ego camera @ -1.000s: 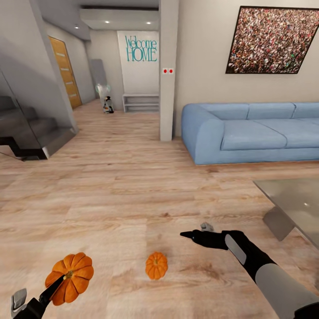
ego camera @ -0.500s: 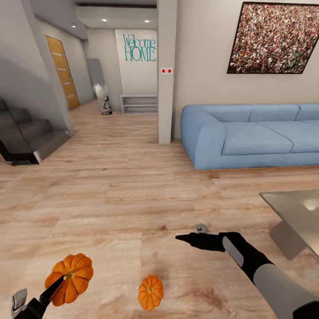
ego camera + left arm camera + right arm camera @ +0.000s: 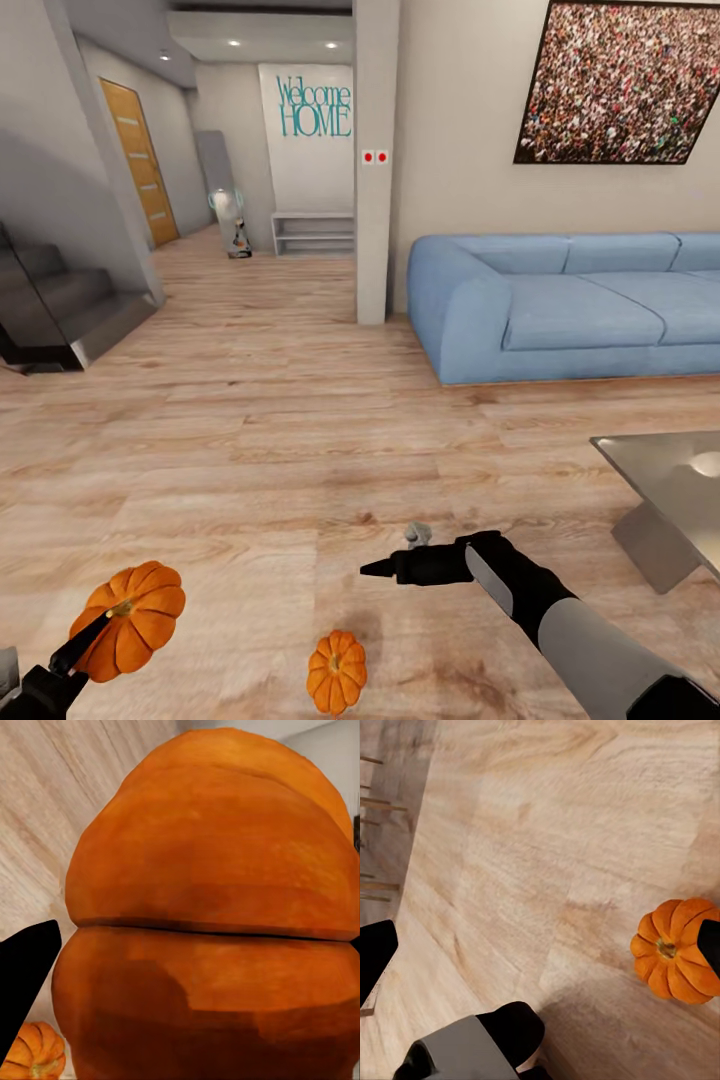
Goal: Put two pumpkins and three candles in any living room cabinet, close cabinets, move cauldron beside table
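A bright-orange pumpkin (image 3: 128,618) hangs above the floor at the lower left of the head view, with my left gripper (image 3: 98,632) shut on it. In the left wrist view this held pumpkin (image 3: 210,907) looms very close beside a black finger (image 3: 22,982). The second pumpkin (image 3: 336,672) lies on the wooden floor just below and left of my right gripper (image 3: 385,570), and it peeks in as the floor pumpkin (image 3: 30,1061) in the left wrist view. My right gripper (image 3: 544,945) is open, its fingers wide apart, above the floor, and the pumpkin (image 3: 675,956) sits by one finger (image 3: 709,943). The grey glass table (image 3: 680,480) stands at the right.
A blue sofa (image 3: 570,300) runs along the right wall under a framed picture. A pillar (image 3: 375,160) stands mid-room, stairs (image 3: 60,310) rise at the left, and a hallway with a low shelf (image 3: 315,232) lies behind. My own base (image 3: 472,1050) shows in the right wrist view.
The view shifted, bringing the floor pumpkin nearer. My right gripper moved left and lower, closer to that pumpkin. The left gripper with its pumpkin drifted slightly left.
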